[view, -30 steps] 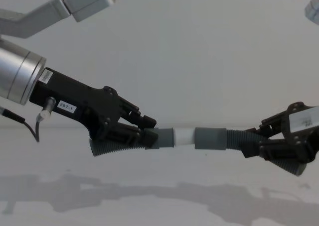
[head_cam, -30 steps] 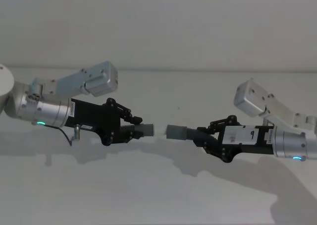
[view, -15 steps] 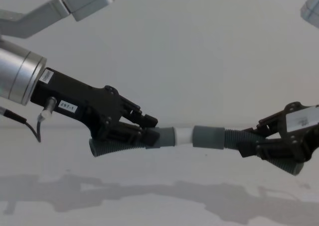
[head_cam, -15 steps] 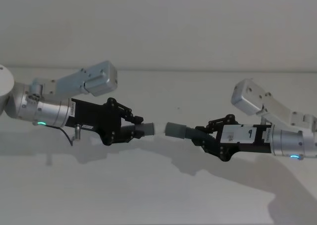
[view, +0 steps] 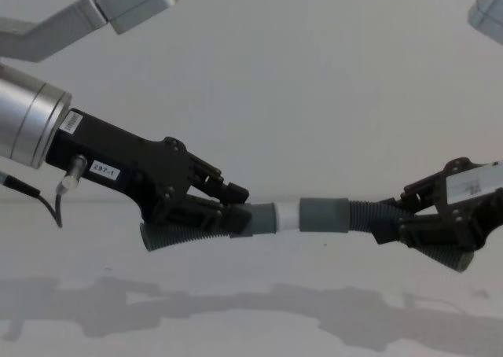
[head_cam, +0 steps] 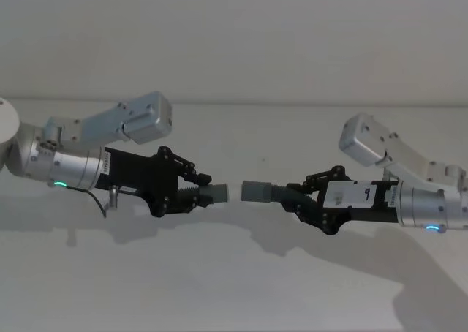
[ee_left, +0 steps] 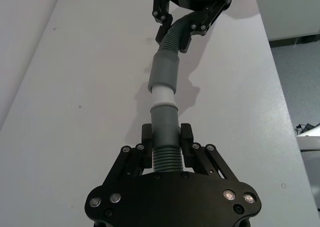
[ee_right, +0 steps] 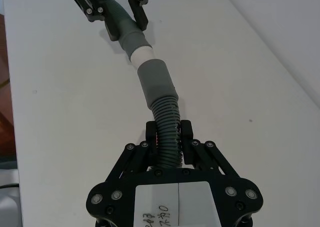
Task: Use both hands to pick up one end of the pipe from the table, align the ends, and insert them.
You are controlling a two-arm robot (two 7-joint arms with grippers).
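Above the white table, at the frame's left, the left gripper clamps the shorter ribbed hose piece; at right, the right gripper clamps the longer hose piece. Mid-frame, the whitish-tipped cuff meets the wider grey sleeve.

The right gripper has slid closer to the left gripper — it was farther off a second ago. Its wide grey cuff came along and now covers more of the white tip on the other hose piece. Less white shows between the two cuffs than before — just a thin band now. The right gripper's hose piece sits a little higher than it did. From the head view, the gap beside the left gripper looks smaller too.
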